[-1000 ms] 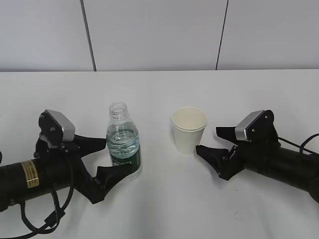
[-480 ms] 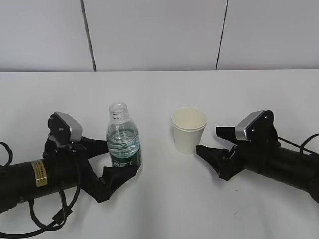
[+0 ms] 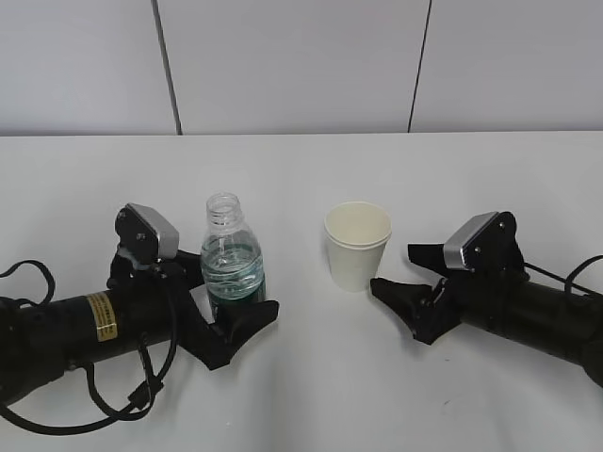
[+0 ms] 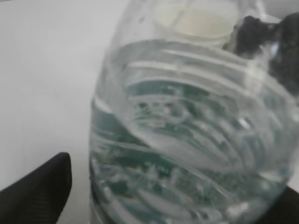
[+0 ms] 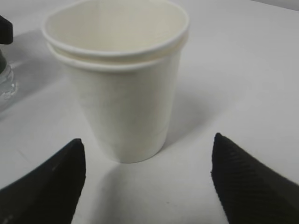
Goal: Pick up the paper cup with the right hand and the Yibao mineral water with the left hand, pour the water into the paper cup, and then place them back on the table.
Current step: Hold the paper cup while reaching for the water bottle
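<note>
Yibao mineral water (image 3: 233,268) stands between left hand's (image 3: 229,298) spread fingers; right hand (image 3: 411,273) gapes near paper cup (image 3: 357,247).

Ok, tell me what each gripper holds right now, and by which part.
Nothing is held. The left gripper stands open around the Yibao mineral water; the right gripper is open, short of the paper cup.
</note>
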You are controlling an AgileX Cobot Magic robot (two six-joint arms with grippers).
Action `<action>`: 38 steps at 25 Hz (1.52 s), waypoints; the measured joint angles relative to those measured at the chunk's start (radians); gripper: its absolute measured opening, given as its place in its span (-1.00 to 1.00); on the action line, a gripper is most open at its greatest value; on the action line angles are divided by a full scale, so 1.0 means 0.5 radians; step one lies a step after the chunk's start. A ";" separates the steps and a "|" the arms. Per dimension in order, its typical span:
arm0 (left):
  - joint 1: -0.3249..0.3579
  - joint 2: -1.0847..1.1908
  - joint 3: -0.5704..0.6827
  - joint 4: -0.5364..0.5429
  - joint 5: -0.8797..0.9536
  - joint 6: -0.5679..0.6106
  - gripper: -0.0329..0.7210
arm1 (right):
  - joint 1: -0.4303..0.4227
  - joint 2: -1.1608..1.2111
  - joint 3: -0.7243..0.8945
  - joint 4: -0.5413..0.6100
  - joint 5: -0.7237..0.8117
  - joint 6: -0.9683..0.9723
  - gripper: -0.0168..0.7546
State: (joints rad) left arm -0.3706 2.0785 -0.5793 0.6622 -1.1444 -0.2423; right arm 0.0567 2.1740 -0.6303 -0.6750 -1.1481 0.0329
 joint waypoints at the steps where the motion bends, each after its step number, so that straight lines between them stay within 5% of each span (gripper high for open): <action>1: 0.000 0.022 -0.015 -0.006 0.002 0.000 0.75 | 0.000 0.000 0.000 0.000 0.000 0.000 0.74; 22: -0.009 0.066 -0.068 -0.019 0.000 -0.004 0.33 | 0.000 0.000 0.000 0.000 0.000 0.000 0.65; 38: -0.009 0.066 -0.068 -0.022 -0.004 -0.004 0.19 | 0.000 0.000 -0.008 -0.028 0.000 0.000 0.62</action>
State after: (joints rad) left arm -0.3752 2.1116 -0.6135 0.6511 -1.1464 -0.2443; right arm 0.0567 2.1740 -0.6341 -0.6890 -1.1481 0.0329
